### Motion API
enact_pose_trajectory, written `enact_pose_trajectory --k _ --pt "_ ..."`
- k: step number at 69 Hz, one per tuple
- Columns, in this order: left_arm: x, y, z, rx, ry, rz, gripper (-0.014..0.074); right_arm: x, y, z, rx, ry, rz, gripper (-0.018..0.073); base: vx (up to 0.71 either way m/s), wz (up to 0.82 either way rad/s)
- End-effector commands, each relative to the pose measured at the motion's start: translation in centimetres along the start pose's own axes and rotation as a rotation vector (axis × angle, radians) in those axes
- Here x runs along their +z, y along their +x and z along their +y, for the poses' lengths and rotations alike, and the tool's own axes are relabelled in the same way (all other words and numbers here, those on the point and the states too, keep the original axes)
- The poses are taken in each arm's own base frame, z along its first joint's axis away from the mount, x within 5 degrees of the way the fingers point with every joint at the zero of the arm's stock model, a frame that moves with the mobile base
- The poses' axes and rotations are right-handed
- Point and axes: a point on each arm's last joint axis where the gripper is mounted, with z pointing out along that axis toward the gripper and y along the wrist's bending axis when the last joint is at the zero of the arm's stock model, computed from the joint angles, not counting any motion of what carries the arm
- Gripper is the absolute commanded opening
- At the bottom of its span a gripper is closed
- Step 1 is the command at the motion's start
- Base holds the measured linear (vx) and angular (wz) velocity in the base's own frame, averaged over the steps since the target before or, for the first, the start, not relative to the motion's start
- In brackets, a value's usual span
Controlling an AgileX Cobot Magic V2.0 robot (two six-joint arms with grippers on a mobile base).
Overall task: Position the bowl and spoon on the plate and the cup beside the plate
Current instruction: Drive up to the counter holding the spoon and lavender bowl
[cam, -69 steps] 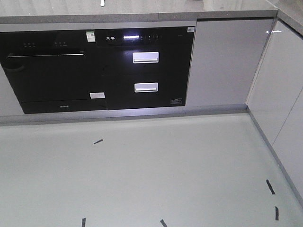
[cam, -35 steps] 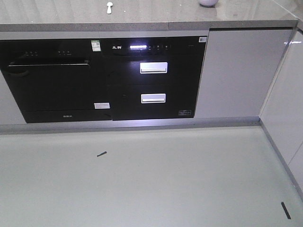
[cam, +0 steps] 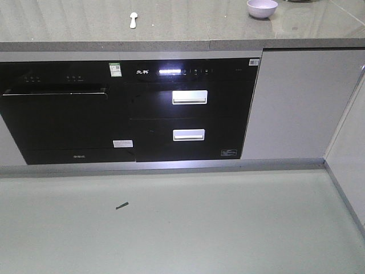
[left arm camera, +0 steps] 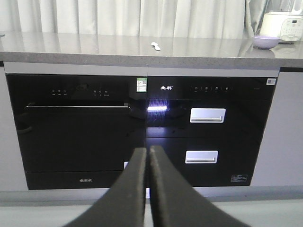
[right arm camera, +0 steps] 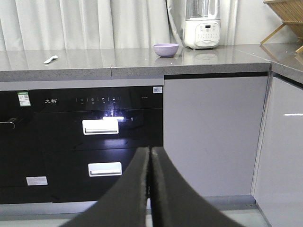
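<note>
Grey speckled stone counter (cam: 188, 31) runs along the far side, above a black glass appliance front (cam: 131, 114) with two silver drawer handles and a lit display strip.

Bowl (cam: 262, 8): lavender, upright on the counter, far right, near the back edge. Nothing visible inside it.

Spoon (cam: 133, 19): pale, lying flat on the counter, well apart from the bowl and to its left, above the seam between the two black units.

White rice cooker (right arm camera: 202, 30): on the counter just right of the bowl and farther back.

Left gripper (left arm camera: 148, 150): jaws pressed almost together, only a thin slit between them, holding nothing. It is level with the black front, below counter height.

Right gripper (right arm camera: 150, 151): same posture, jaws nearly touching, nothing held.

Floor (cam: 228, 228): pale grey-green, with one short dark tape mark (cam: 122, 205) near left.
</note>
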Motion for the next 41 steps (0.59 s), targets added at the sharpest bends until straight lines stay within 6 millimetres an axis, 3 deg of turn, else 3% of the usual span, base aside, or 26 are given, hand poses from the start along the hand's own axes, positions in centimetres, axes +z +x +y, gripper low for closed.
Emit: enact_pose_trajectory --k 1,41 --pt "-0.27 -1.56 -0.22 -0.007 0.020 -0.106 -0.0007 -0.12 -0.67 -0.08 -0.013 0.011 -0.089 -0.0004 0.24 0.01" --pt "-0.27 -1.56 -0.22 -0.007 0.020 -0.106 -0.0007 -0.12 -0.67 -0.08 -0.013 0.011 -0.089 -0.0004 0.21 -0.02"
